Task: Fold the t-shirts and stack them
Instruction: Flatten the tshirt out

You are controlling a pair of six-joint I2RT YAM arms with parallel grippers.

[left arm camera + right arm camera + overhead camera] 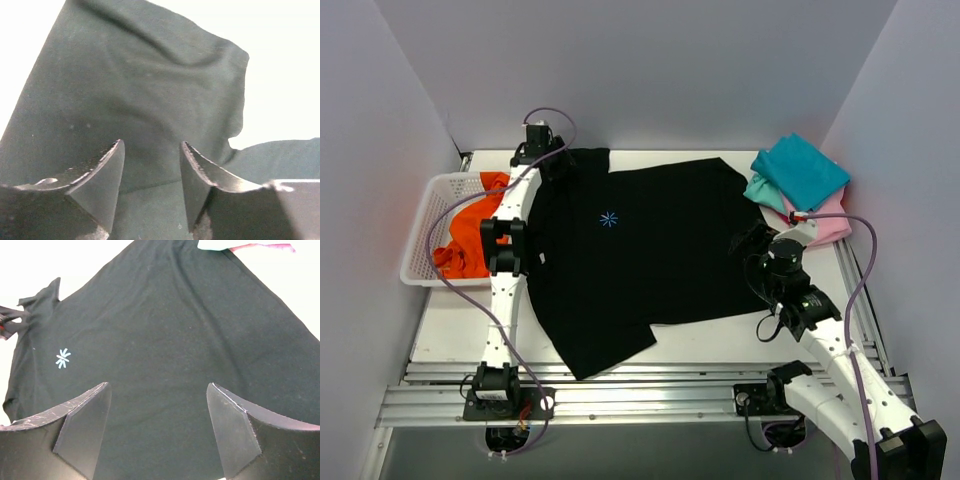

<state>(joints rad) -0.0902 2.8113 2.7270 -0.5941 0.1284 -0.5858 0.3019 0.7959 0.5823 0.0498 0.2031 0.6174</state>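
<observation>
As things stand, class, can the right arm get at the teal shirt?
Probably yes. The right gripper hangs open over the black shirt's right edge, and the teal shirt lies uncovered just beyond it, with nothing between.

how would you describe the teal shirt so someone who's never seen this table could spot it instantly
Start from the big black t-shirt spread across the middle of the table, then look past its far right hem corner to the table's far right corner. A small pile of folded shirts sits there; the teal shirt is the top layer, bright blue-green, lying over a pink one.
</observation>
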